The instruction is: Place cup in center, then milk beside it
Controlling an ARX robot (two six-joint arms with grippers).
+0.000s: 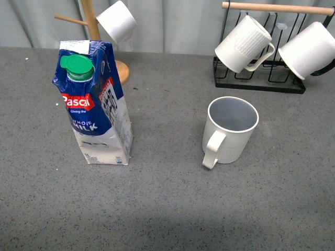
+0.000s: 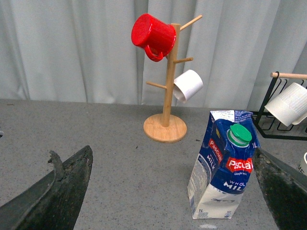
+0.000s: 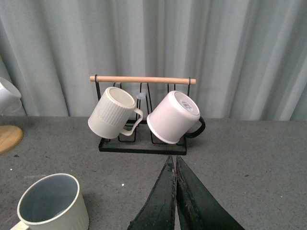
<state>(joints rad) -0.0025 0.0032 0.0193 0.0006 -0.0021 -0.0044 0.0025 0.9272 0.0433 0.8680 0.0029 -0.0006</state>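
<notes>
The ribbed cream-white cup [image 1: 229, 130] stands upright on the dark speckled tabletop, right of the middle, handle toward the camera. It also shows in the right wrist view [image 3: 52, 203]. The milk carton [image 1: 96, 104] stands upright to the left, apart from the cup; it also shows in the left wrist view [image 2: 224, 165]. The bare center [image 1: 167, 141] lies between them. No arm shows in the front view. My left gripper [image 2: 172, 191] is open and empty, its jaws wide apart, with the carton ahead near one finger. My right gripper [image 3: 175, 165] is shut and empty, beside the cup.
A black wire rack [image 1: 259, 81] at the back right holds another ribbed mug [image 1: 243, 43] and a smooth white mug [image 1: 309, 50]. A wooden mug tree [image 2: 165, 127] at the back left holds a red mug [image 2: 153, 36] and a white mug [image 2: 188, 85]. A curtain hangs behind.
</notes>
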